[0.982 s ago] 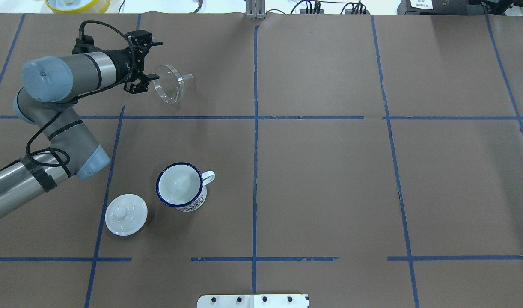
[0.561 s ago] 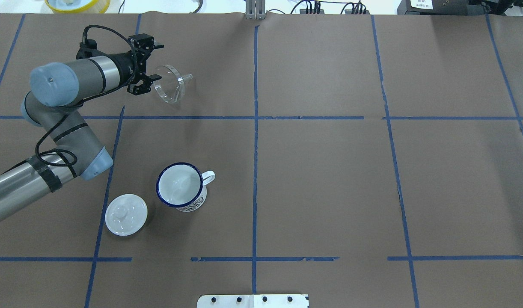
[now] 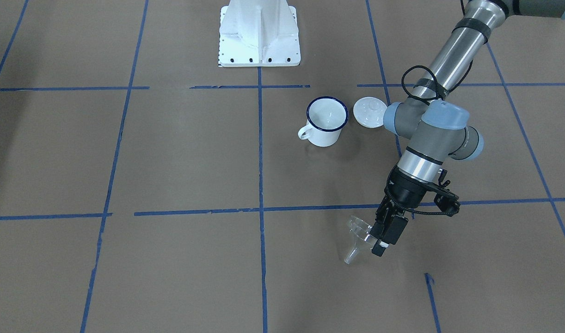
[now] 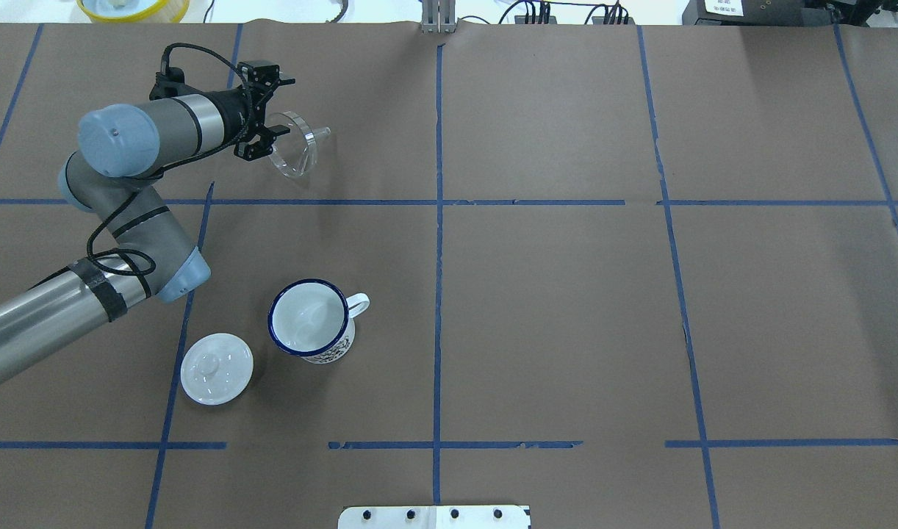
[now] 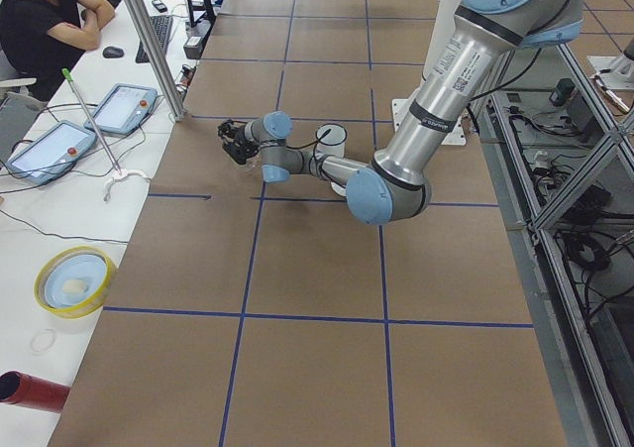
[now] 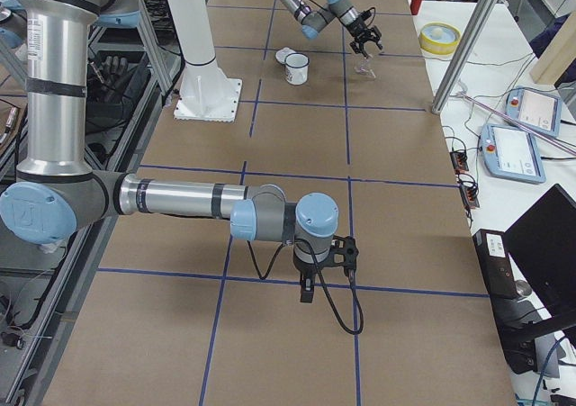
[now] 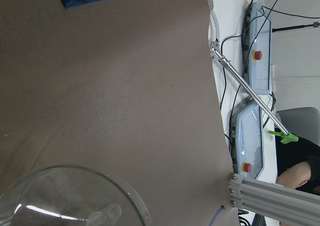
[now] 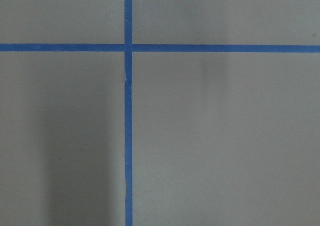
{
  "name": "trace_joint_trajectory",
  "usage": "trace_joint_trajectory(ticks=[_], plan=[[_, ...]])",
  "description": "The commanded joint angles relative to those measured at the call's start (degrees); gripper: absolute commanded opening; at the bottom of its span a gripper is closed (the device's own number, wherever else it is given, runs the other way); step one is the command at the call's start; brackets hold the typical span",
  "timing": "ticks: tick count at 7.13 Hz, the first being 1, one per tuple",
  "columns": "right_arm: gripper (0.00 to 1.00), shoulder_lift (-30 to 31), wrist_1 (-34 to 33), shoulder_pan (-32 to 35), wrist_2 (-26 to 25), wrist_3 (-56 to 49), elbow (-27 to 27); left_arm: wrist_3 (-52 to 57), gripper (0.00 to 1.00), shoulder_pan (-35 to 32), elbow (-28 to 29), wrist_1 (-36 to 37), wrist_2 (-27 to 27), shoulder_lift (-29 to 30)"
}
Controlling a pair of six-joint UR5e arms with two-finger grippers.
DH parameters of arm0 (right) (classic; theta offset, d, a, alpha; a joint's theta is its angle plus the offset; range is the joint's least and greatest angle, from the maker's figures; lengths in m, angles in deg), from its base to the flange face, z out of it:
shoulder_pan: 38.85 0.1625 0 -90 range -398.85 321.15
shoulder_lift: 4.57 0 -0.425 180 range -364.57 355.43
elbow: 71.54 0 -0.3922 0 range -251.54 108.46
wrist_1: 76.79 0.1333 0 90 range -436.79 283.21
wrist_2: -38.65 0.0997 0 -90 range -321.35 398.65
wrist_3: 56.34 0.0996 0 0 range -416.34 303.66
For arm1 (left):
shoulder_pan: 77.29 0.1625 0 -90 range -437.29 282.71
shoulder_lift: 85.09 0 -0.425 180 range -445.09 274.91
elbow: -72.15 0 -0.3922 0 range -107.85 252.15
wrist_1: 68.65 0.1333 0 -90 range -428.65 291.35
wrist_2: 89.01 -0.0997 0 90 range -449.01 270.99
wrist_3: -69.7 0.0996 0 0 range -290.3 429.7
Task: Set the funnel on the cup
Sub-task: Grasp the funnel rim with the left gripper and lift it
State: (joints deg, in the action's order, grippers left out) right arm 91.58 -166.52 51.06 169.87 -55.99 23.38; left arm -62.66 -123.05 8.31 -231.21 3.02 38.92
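The clear funnel (image 4: 296,144) lies on its side on the brown paper at the far left, spout pointing right; it also shows in the front view (image 3: 358,235) and at the bottom of the left wrist view (image 7: 75,196). My left gripper (image 4: 278,107) is open, held sideways right at the funnel's wide mouth, its lower finger next to the rim. I cannot tell if it touches. The white cup (image 4: 309,317) with a blue rim stands upright and empty nearer the robot, handle to the right. My right gripper (image 6: 306,291) shows only in the right side view; it is open.
A round white knobbed lid (image 4: 216,367) lies just left of the cup. The robot's white base plate (image 3: 259,32) stands in front of the cup. A yellow bowl (image 4: 133,7) sits past the table's far left edge. The right wrist view shows only paper and blue tape lines.
My left arm has swung to the right, bringing the open gripper closer to the funnel's mouth. The funnel, cup and lid have not moved.
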Motion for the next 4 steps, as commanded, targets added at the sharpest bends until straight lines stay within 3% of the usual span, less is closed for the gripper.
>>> trace_joint_trajectory(ticks=[1, 2, 3, 4], plan=[[1.0, 0.0, 0.0, 0.0, 0.0, 0.0, -0.1, 0.0, 0.51, 0.1, 0.4, 0.0, 0.0, 0.4], [1.0, 0.0, 0.0, 0.0, 0.0, 0.0, 0.0, 0.0, 0.3, 0.8, 0.5, 0.1, -0.1, 0.4], [1.0, 0.0, 0.0, 0.0, 0.0, 0.0, -0.1, 0.0, 0.0, 0.9, 0.5, 0.0, 0.0, 0.3], [1.0, 0.0, 0.0, 0.0, 0.0, 0.0, 0.0, 0.0, 0.0, 0.8, 0.1, 0.0, 0.0, 0.3]])
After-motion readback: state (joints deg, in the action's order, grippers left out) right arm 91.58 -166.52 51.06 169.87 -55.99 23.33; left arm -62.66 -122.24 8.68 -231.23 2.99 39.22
